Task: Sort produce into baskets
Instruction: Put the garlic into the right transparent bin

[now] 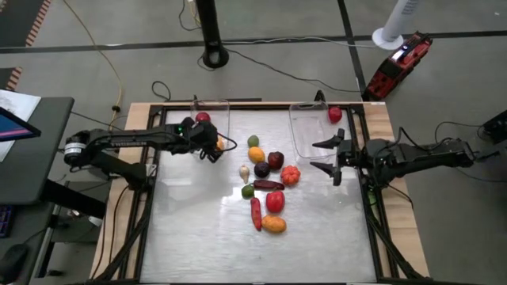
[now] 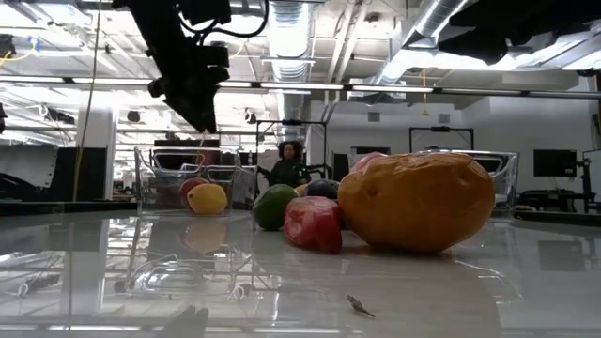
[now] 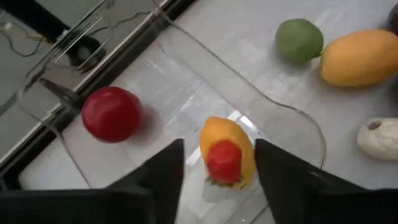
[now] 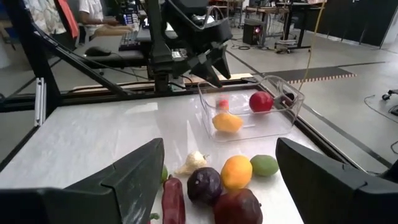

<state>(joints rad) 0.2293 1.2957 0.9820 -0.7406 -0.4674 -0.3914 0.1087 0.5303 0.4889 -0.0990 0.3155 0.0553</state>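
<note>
L gripper (image 1: pixel 212 150) over bin (image 1: pixel 224 111) rim, fingers apart.

Both arms are built from dark, near-black links joined by rounded joint housings, with thin black cables routed along and away from them. The left arm (image 1: pixel 127 142) carries a silver-grey cylindrical joint near its base and a small green indicator light near the wrist, while the right arm (image 1: pixel 428 154) is uniformly black along its links. Each arm ends in two flat, wedge-shaped matte black fingers: the left gripper (image 3: pixel 217 171) with narrow tapered tips, the right gripper (image 1: pixel 326 159) with broad angular plates.
</note>
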